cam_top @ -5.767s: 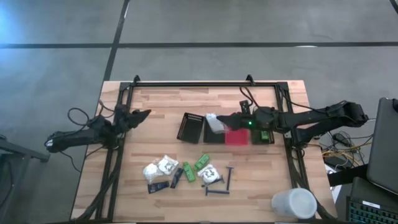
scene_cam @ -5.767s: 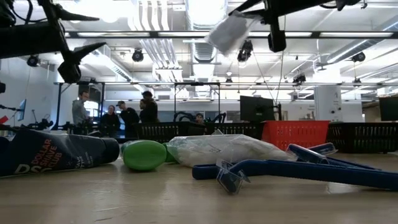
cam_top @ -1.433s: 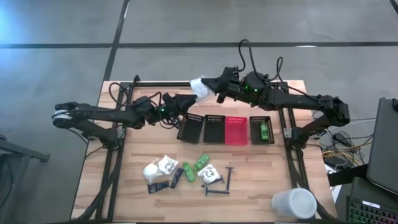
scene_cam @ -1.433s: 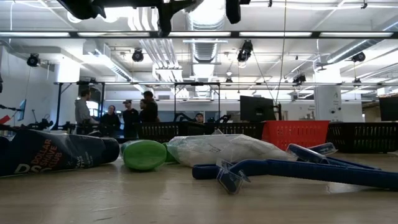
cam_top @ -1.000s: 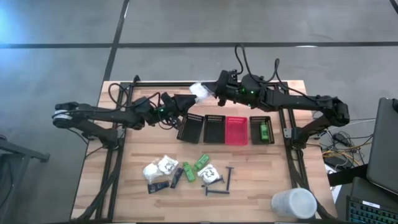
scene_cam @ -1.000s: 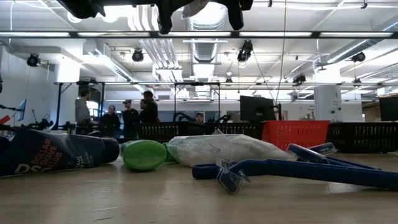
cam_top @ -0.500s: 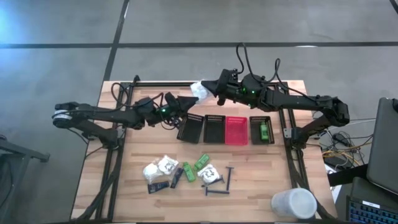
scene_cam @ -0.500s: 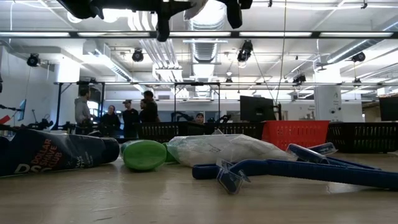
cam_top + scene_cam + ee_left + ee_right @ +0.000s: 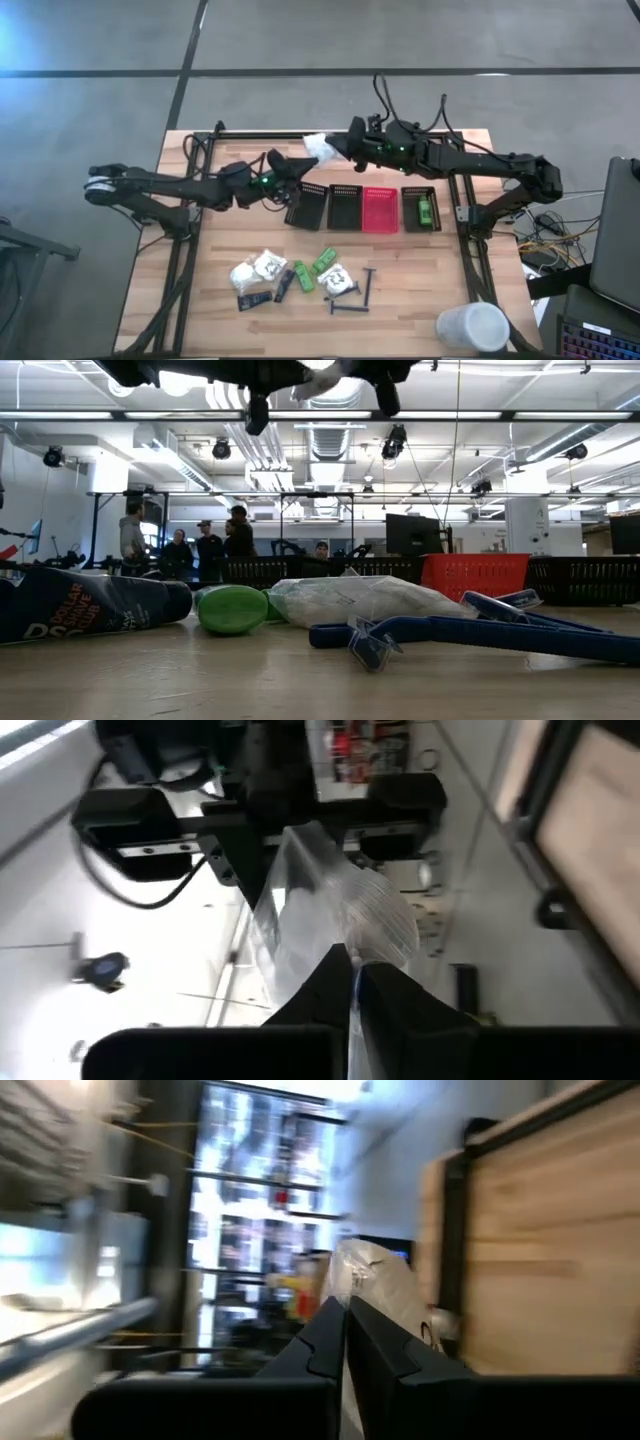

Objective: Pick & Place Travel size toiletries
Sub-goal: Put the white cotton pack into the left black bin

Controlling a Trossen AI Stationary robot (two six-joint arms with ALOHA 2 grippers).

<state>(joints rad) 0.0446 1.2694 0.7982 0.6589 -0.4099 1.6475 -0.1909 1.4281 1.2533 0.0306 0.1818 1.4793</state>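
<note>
A white crinkly packet [image 9: 320, 148] hangs high over the table's far edge, between my two grippers. My left gripper [image 9: 303, 160] reaches in from the left and is shut on it. My right gripper [image 9: 340, 150] comes from the right and is shut on its other end. On the near part of the table lie more white packets [image 9: 258, 270], green bottles [image 9: 322, 262], a black tube [image 9: 255, 298] and dark razors [image 9: 355, 295]. One green bottle [image 9: 424, 210] lies in the rightmost black bin. My left gripper pinches the packet's edge [image 9: 335, 942] between its two fingers, coming roughly level from the table's left. The packet is lifted clear of the table. My right gripper pinches the packet's opposite end [image 9: 358, 1280] between its two fingers, coming roughly level from the table's right.
Three black mesh bins [image 9: 307, 205] [image 9: 345, 207] [image 9: 420, 210] and a red one [image 9: 380, 208] stand in a row at mid-table, below the grippers. A large white cup [image 9: 472, 327] stands at the near right corner. People stand in the room beyond [image 9: 180, 550].
My left gripper has shut on the packet's free end, while my right gripper has kept its hold. The packet has stayed in nearly the same place, high above the table's far edge.
</note>
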